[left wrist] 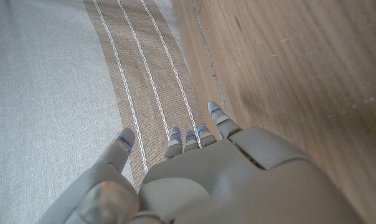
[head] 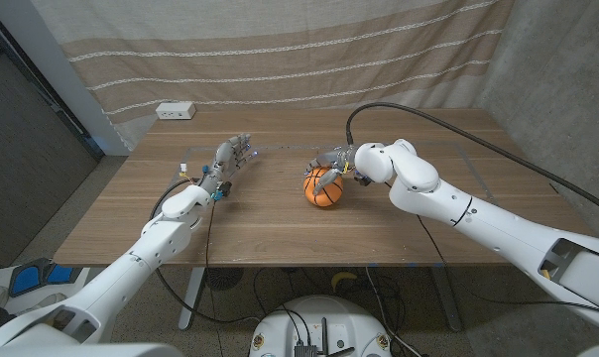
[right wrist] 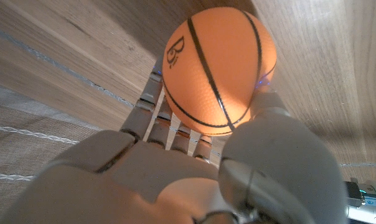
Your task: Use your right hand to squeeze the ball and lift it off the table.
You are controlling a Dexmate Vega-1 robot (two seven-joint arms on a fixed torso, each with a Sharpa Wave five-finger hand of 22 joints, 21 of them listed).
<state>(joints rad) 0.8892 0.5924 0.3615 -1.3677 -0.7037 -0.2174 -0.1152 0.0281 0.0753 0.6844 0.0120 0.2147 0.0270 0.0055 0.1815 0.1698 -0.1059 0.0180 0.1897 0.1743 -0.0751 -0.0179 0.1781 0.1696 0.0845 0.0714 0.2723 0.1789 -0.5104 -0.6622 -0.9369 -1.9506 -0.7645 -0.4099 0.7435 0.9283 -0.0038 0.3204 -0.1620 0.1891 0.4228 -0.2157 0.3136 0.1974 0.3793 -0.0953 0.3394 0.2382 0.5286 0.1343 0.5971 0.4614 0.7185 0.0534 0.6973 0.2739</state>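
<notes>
Two hands are over the brown wooden table (head: 280, 223). The right hand (head: 339, 162) has its fingers (right wrist: 169, 121) cupped around the small orange rubber basketball (head: 323, 186), which looks still grounded mid-table. Grasping is underway; next comes a firmer squeeze, then lifting. The left hand (head: 225, 164) waits, fingers apart.

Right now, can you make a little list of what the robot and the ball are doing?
ball: orange mini basketball, black lines, near the table's middle
right hand: fingers around the ball, gripping it
lifted: cannot tell; the ball looks at or just above the table
left hand: holds nothing, fingers apart, away from the ball
behind: striped curtain, white socket box
</notes>
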